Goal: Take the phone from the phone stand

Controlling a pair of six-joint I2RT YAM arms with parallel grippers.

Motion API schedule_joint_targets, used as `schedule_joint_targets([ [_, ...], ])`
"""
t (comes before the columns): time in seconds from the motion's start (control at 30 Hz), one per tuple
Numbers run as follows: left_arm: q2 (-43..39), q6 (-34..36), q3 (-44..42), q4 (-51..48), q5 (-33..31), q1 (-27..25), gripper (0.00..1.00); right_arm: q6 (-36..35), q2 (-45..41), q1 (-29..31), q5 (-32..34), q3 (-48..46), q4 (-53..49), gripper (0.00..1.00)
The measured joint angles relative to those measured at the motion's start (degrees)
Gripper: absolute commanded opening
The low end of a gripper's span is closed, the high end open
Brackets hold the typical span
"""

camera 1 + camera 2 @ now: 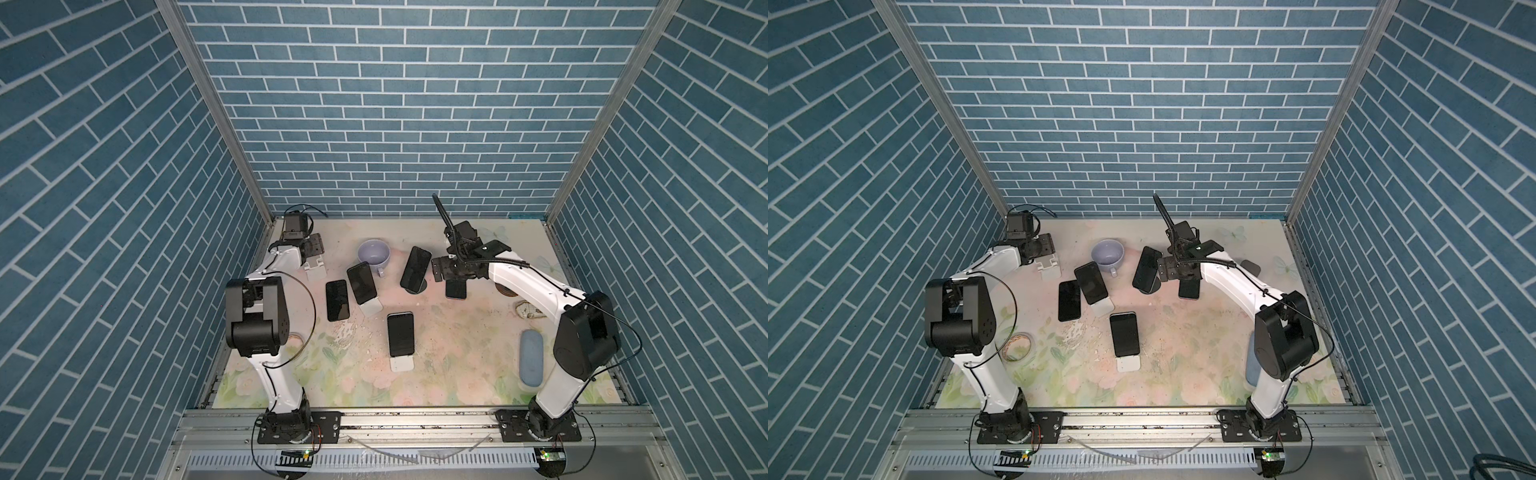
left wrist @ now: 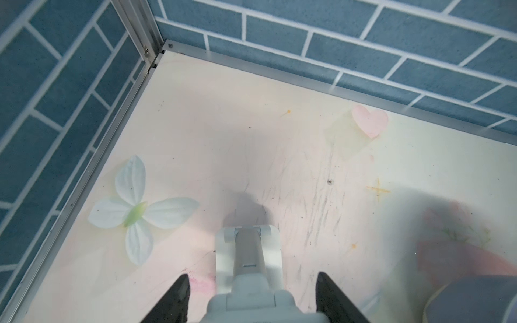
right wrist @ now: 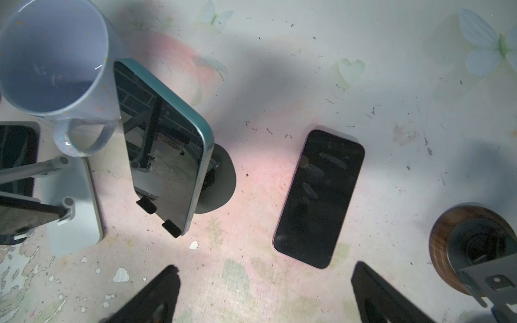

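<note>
Top views, phones: five dark slab phones; three lean on stands, two lie flat on the floral table.
Top views, mug: one lavender ceramic mug, empty.
Left wrist, left gripper: clamped on empty white plastic stand.
Right wrist, right gripper: wide, empty, over a flat phone; teal-edged phone rests on dark round stand beside the mug.

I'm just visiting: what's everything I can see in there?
phones on stands: three, black, mid-table
flat phones: two, black, mid-table
white stands: three; two loaded, one empty far left
dark stand: one, grey, loaded, centre
wooden stand: one, brown, right
mug: one, lilac, far centre
tape roll: one, pale, near left
case: one, blue, near right
left arm: white-black, jaws shut on the empty white stand
right arm: white-black, jaws open above a flat phone
</note>
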Motion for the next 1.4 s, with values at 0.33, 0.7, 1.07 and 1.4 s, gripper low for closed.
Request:
schedule_joint_targets([
  [0.33,5.31,5.05,6.71,-2.54,3.3,-3.56,0.7,0.0,0.85,0.0,-0.33,1.31,-0.09,0.97],
  [0.7,5.42,3.67,6.71,-4.37,4.09,-3.45,0.89,0.02,0.85,0.0,-0.33,1.31,-0.11,0.97],
  [1.07,4.63,1.99,6.54,-5.46,2.58,-3.45,1.0,0.02,0.85,0.0,-0.33,1.31,-0.11,0.97],
  [1.4,-7.19,-3.63,-0.85,-4.74,0.13,-3.45,1.0,0.07,0.85,0.0,-0.42,1.31,-0.11,0.97],
])
